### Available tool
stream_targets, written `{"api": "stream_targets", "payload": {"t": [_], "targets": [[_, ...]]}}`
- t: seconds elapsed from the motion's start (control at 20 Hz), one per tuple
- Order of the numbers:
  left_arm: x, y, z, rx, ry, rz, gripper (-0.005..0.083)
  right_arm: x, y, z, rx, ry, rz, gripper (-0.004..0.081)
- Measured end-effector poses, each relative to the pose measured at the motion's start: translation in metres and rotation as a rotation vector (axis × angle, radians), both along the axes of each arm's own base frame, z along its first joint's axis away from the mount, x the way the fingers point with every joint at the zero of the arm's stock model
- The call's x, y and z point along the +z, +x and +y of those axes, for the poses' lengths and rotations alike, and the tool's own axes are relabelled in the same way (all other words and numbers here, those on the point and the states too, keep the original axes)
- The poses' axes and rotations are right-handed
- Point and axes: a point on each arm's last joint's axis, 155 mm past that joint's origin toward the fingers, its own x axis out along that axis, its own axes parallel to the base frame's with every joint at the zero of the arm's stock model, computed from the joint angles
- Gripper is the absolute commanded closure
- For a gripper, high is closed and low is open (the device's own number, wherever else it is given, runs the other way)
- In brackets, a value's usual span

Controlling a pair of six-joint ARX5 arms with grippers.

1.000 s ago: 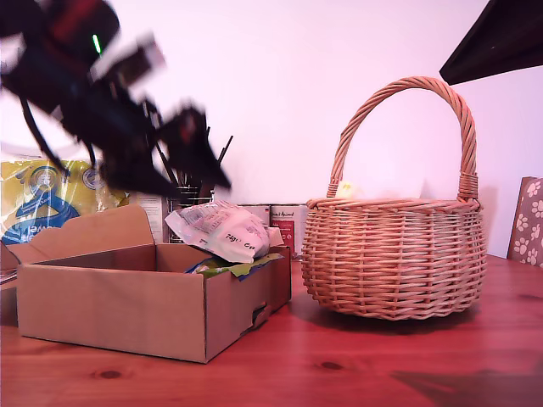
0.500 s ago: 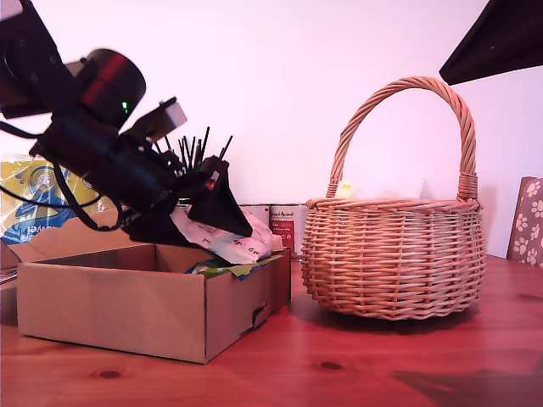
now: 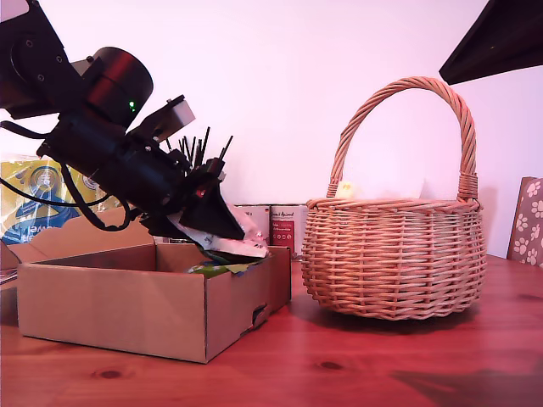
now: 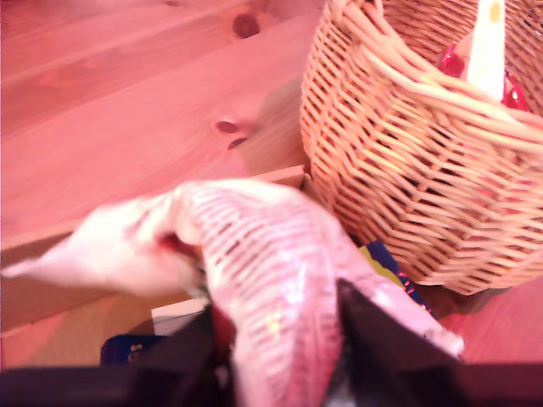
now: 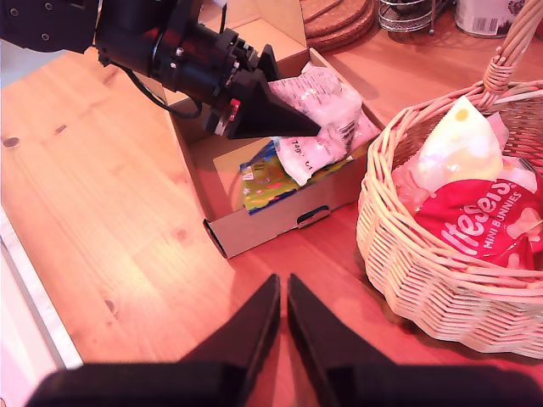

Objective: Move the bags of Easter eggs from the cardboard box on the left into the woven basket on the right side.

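Note:
The whitish-clear bag (image 3: 244, 246) (image 4: 263, 263) (image 5: 327, 114) lies on top in the brown cardboard box (image 3: 119, 309) (image 5: 271, 225) at the exterior view's left. My first gripper (image 3: 231, 236) (image 4: 276, 309) (image 5: 310, 127) reaches down into the box, its dark fingers on either side of this bag and pressed against it. The green spotted bag (image 3: 216, 270) (image 5: 271, 178) lies underneath. The woven basket (image 3: 394, 254) (image 4: 407, 161) (image 5: 424, 271) stands just to the exterior view's right of the box. My second gripper (image 5: 282, 284) hangs shut and empty high over the table in front of both.
Inside the basket lie a red bunny bag (image 5: 484, 220) and a pale yellow bag (image 5: 458, 136). A large yellow-and-blue bag (image 3: 34, 199) and tins (image 3: 284, 225) stand behind the box. An arm's dark part (image 3: 501, 34) fills the exterior view's upper right.
My first arm swung down from above the box onto the whitish bag, and the bag now sits a little lower under its fingers. The basket and box have not moved.

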Motion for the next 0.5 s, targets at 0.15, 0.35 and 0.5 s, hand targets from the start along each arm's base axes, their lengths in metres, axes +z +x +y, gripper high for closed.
{"api": "stream_targets", "payload": {"t": [0.15,0.35,0.5], "targets": [[0.006,-0.006,0.005,-0.014,0.033,-0.007,0.0667,0.0,0.0,0.0,0.0,0.0,0.0,0.0776],[0.071,-0.019,0.01,-0.052,0.032,-0.156,0.0666,0.0,0.0,0.0,-0.001,0.0,-0.001,0.078],[0.123,-0.037,0.0,-0.105,-0.036,-0.265,0.0661,-0.002,0.004,-0.004,-0.029,-0.017,-0.006,0.0781]]}}
